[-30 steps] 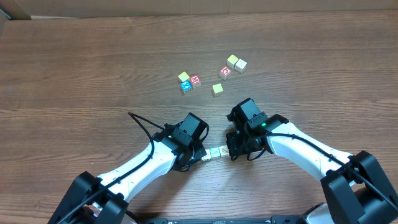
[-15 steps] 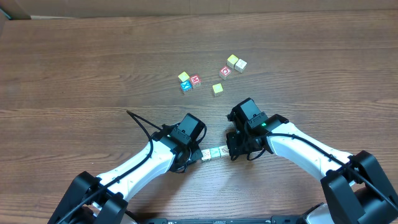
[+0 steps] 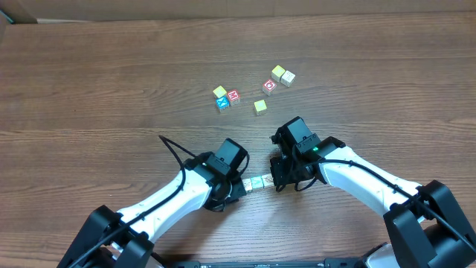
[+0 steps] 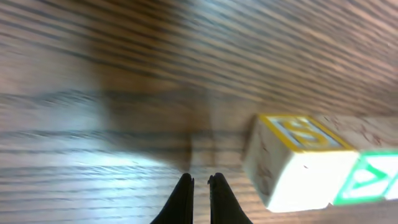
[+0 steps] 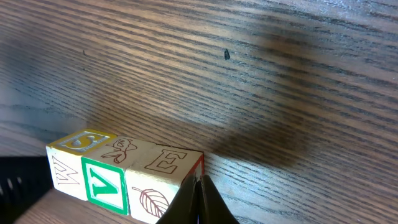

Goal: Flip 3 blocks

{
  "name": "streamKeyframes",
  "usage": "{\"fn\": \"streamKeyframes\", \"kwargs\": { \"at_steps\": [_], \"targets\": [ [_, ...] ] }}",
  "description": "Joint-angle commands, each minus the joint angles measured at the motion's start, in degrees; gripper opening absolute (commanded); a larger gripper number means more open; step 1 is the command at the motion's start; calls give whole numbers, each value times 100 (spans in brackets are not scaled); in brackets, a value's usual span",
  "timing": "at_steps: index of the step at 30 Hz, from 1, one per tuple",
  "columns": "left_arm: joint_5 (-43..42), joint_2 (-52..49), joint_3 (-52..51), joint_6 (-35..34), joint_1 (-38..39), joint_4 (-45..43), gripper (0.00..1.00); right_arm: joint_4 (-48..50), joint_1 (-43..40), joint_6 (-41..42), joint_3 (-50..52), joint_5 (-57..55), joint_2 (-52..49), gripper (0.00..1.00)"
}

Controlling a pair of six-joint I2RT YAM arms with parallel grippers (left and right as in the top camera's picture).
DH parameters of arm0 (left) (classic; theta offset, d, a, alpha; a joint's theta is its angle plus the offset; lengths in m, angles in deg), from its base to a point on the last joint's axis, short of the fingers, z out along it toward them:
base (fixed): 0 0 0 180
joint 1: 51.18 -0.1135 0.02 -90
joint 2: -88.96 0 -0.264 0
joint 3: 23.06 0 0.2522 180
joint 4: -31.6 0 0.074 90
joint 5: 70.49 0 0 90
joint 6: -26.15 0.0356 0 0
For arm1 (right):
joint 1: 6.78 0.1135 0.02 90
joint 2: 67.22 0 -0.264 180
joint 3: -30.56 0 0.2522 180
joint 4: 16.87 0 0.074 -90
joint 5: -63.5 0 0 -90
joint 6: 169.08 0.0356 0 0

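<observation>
The three blocks [image 3: 257,182] lay side by side in one short row on the table [image 3: 111,74], close to the robot and right between its two arms. The left pincer [image 4: 200,193] was down low by the table with its two tips pressed together, holding nothing. It sat just beside the yellow-edged block [image 4: 292,155] at its end of the row, and a little gap showed between them. The right pincer [image 5: 199,199] also had its tips together and held nothing. It was right at the E block [image 5: 168,167] at the other end and looked to be touching it, though that was hard to tell for sure. The green V block [image 5: 106,183] sat in the middle. Some loose cubes [image 3: 259,106] lay farther up the table, well apart from the row. It looked like the robot was getting ready to squeeze the row from both ends so that all three blocks could be turned over at once. Next, the left pincer would need to close that little gap. Then both pincers would need to push in evenly and roll together. If one pushed harder, the row could slide or bend apart.
</observation>
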Motion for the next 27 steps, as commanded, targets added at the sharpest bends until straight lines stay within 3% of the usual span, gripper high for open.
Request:
{"fn": "streamKeyframes", "kwargs": {
  "at_steps": [1,27],
  "targets": [
    [-157,-28,61,-7,179,-72,5,31,15,-15,44,-52,94,4],
    [-160,-31,61,-240,280,-363,4,24,15,-15,44,-50,94,4]
  ]
}}
